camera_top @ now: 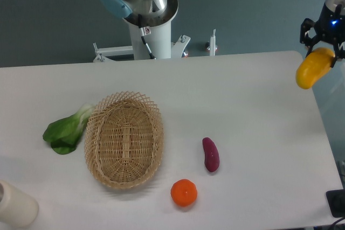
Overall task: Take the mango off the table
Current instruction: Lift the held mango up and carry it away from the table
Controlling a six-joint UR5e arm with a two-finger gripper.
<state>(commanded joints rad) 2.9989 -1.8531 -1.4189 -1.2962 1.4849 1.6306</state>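
One white bench point(253, 95) carries a wicker basket point(124, 139), bok choy point(67, 129), purple sweet potato point(210, 154) and orange point(184, 193). Gripper point(322, 47) clamped on the mango point(314, 68), held in air off the bench's far right edge.

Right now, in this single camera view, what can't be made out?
- Arm above the end effector: cut off by the top edge.
- White cylinder: cropped at the bottom-left corner.
- Dark object: cropped at the right edge, unidentifiable.
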